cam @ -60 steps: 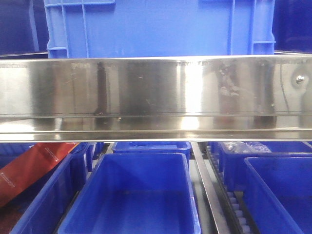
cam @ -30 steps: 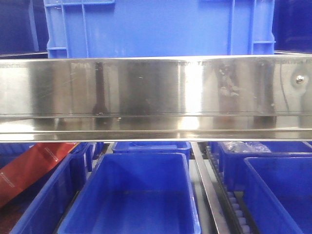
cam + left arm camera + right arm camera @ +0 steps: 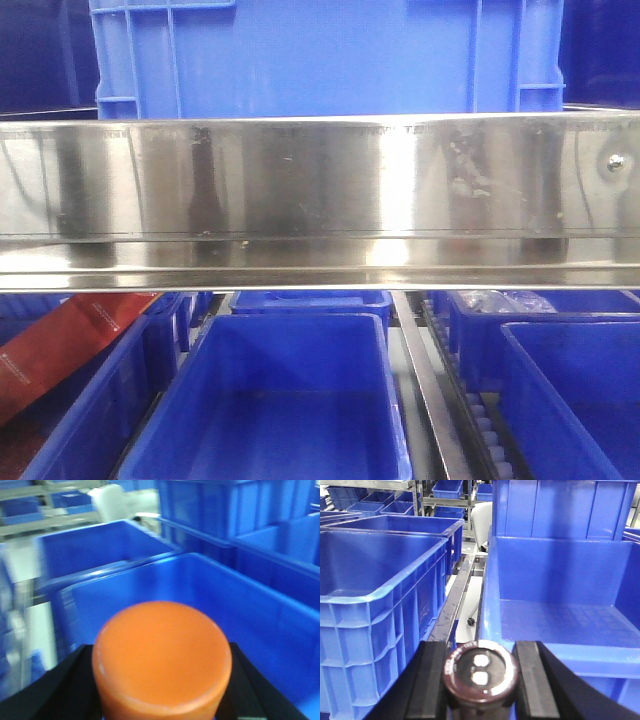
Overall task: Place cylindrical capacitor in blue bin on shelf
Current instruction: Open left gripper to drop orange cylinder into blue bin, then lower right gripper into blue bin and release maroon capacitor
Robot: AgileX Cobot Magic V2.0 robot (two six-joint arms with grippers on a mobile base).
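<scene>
Right claw (image 3: 480, 681) clamps the cylindrical capacitor (image 3: 480, 672) just before the blue bin (image 3: 560, 570).

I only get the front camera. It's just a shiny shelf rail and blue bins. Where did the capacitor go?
Observer: The right wrist view has it. The cylindrical capacitor is clamped in the right end effector.
Operator: Is a bin near it?
Observer: Yes, a blue bin lies just ahead of it, and its floor is bare.
Operator: What's the other arm got?
Observer: The left end effector grips an orange cylinder, with a second blue bin in front of it.
</scene>
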